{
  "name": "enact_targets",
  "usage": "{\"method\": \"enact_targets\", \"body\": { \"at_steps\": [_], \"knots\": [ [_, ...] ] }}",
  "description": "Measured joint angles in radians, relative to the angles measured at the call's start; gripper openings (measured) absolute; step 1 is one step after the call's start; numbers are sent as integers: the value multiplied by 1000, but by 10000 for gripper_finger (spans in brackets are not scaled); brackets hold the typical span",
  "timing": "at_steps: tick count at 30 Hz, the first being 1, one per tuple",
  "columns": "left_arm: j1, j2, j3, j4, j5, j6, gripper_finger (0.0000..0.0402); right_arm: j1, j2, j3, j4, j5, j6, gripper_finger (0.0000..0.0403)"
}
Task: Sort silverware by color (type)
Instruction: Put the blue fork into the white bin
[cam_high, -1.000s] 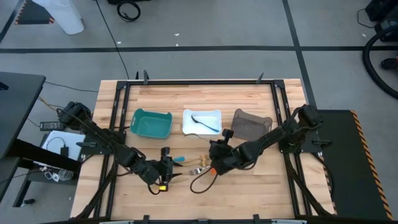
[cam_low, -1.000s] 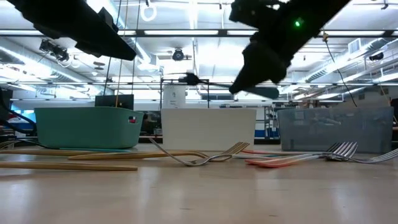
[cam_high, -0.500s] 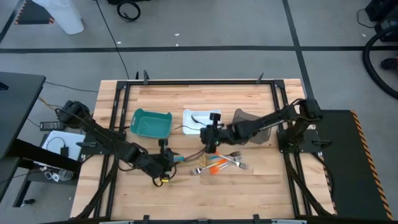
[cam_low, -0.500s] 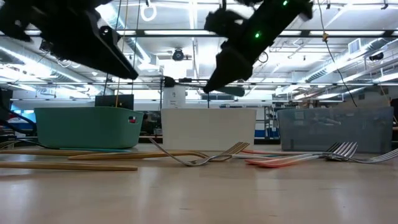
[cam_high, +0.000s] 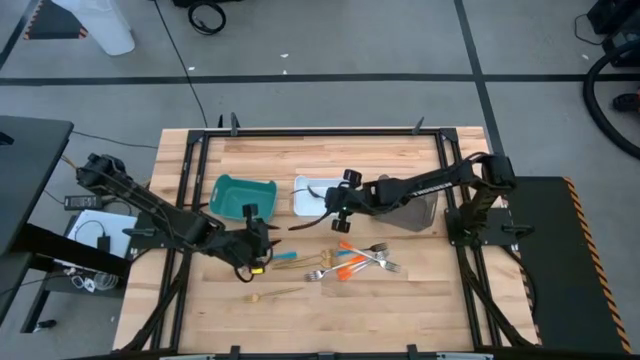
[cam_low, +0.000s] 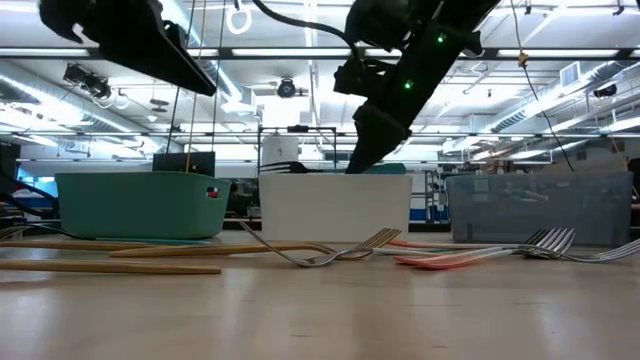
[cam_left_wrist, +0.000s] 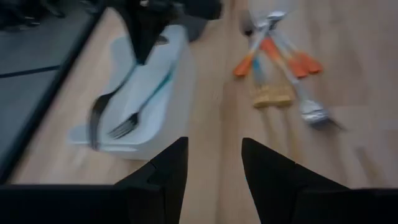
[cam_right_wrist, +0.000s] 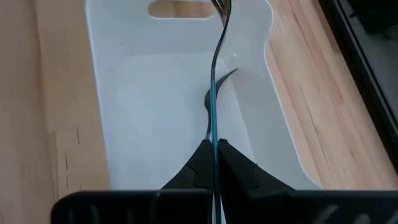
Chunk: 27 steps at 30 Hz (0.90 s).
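My right gripper (cam_high: 338, 206) hovers over the white bin (cam_high: 312, 188) and is shut on a slim blue-handled utensil (cam_right_wrist: 216, 74). Another blue-handled fork (cam_left_wrist: 140, 112) lies in that bin. My left gripper (cam_high: 252, 238) is open and empty, near the teal bin (cam_high: 245, 198) and left of the pile. On the table lie orange-handled pieces (cam_high: 350, 262), silver forks (cam_high: 378, 258), gold pieces (cam_high: 318, 270), a blue-handled one (cam_high: 285, 258) and a gold one (cam_high: 272, 294) lying apart. My right gripper pinches the blue-handled utensil's handle (cam_right_wrist: 214, 134) between its two fingertips (cam_right_wrist: 200, 158). The utensil runs on forward past the fingertips over the white bin's floor, lifted clear of it. Its far end (cam_right_wrist: 221, 7) reaches past the bin's handle cutout.
A grey-brown bin (cam_high: 420, 212) stands right of the white bin, partly under the right arm. All three bins line the far half of the table. Bare wood lies along the near edge (cam_high: 400, 310). In the low view, gold pieces (cam_low: 110, 266) lie flat in front.
My right gripper has carried the blue-handled utensil toward the far edge, over the white bin. My left gripper has moved from the near side toward the far edge, closer to the teal bin.
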Motion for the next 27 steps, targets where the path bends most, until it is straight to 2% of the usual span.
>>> {"method": "enact_targets", "body": {
  "at_steps": [5,9,16,21,27],
  "knots": [
    [31,-1,0,-115,-121,6,160,-58,0,0,-14,-72,5,12],
    [125,-4,-1,-193,-157,46,160,-143,0,1,-21,-213,-2,12],
    [316,-9,-1,-190,-89,182,160,-259,0,0,-52,-402,13,12],
    [380,-8,-1,-146,17,216,160,-262,0,0,-72,-426,19,12],
    [371,-8,-1,-120,96,195,160,-251,0,0,-92,-427,14,16]
  ]
}}
